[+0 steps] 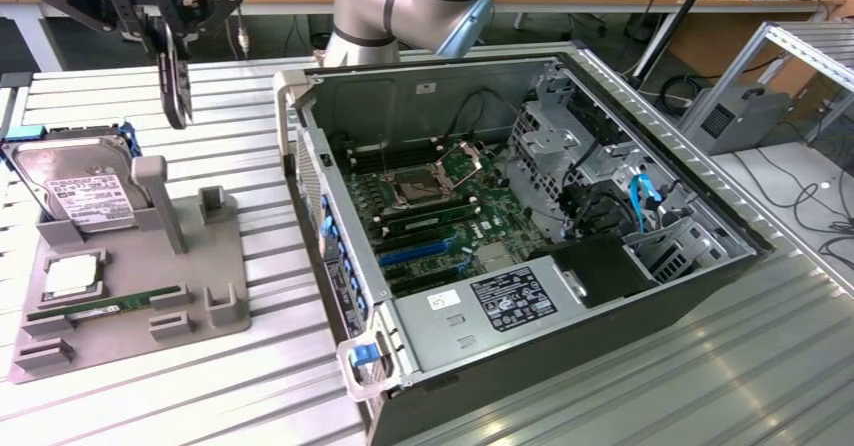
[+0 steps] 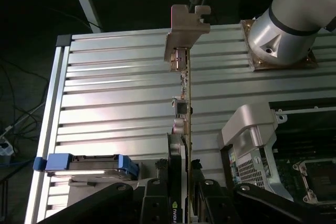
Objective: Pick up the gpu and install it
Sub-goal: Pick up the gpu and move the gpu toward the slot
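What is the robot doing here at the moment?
The robot's hand is shut on the gpu and holds it hanging in the air above the table, near the grey holder with the hard drive. The card is not yet in the open computer case, which lies toward the exterior view's right.

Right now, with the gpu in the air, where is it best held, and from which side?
Probably as the gripper holds it: fingers on the two flat faces of the gpu, at the end away from its metal bracket. The card is thin, so the faces give the most contact, and the bracket end is free.
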`<action>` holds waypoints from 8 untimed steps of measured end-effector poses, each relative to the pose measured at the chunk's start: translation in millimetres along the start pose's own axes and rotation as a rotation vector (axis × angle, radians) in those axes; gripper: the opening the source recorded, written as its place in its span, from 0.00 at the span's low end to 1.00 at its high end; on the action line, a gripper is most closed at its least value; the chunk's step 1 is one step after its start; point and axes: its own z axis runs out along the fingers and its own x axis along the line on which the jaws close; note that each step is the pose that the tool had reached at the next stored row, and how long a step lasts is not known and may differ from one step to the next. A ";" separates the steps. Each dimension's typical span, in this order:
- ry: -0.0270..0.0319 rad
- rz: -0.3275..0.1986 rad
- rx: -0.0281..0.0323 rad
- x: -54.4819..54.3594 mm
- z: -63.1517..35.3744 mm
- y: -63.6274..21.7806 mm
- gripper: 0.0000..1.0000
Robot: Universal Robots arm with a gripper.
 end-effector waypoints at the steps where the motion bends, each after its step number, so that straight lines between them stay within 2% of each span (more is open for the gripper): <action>1: 0.0003 0.000 -0.0039 0.0 -1.0 0.6 0.27; 2: 0.0005 0.000 -0.0062 0.0 -1.6 0.9 0.27; 5: 0.0015 0.001 -0.0192 0.1 -4.6 2.6 0.27; 7: 0.0020 0.001 -0.0254 0.1 -6.1 3.5 0.27; 8: 0.0024 0.001 -0.0313 0.1 -7.5 4.2 0.27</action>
